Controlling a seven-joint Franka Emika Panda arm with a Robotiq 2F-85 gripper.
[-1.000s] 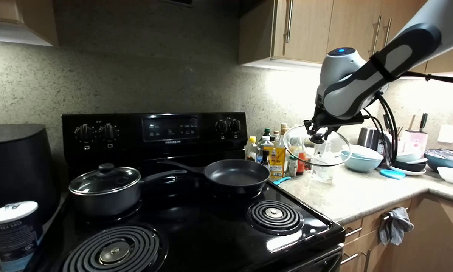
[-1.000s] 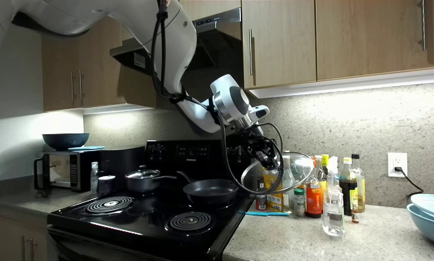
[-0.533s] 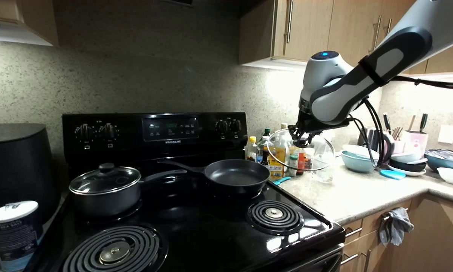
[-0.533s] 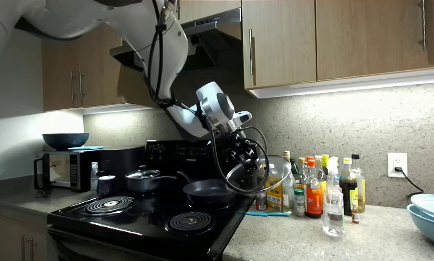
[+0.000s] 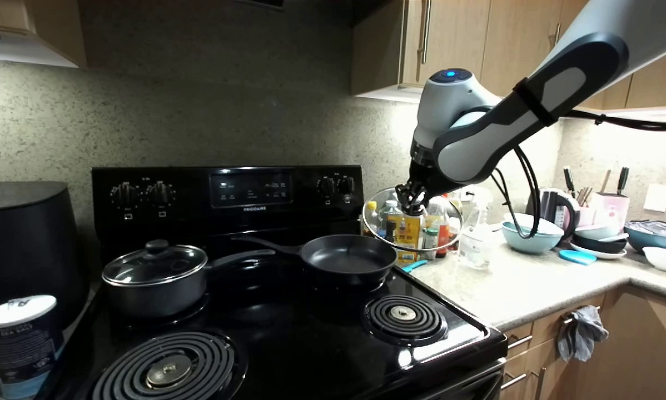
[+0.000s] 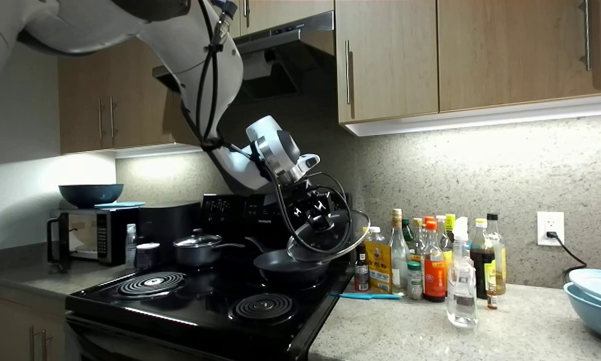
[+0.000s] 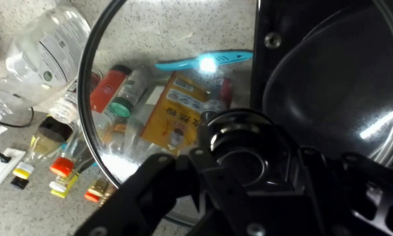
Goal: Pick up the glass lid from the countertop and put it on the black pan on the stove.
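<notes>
In an exterior view, the stove (image 5: 299, 339) stands at left; the tabletop (image 5: 511, 283) adjoins its right side. The arm (image 5: 494, 136) enters from the upper right, extends left, and bends at the wrist, end directed downward. The black pan (image 5: 348, 256) sits at the stove's far right. The glass lid (image 5: 413, 236) is held raised and tilted near the pan's right side. The jaws are clamped on the lid's knob (image 5: 413, 210).

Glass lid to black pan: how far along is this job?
Looks done: the glass lid is up off the countertop. In hand: the gripper is shut on its knob, holding the lid tilted in the air. Left: the black pan is uncovered, so the lid seems to need bringing fully over it, levelling, lowering and releasing.
</notes>
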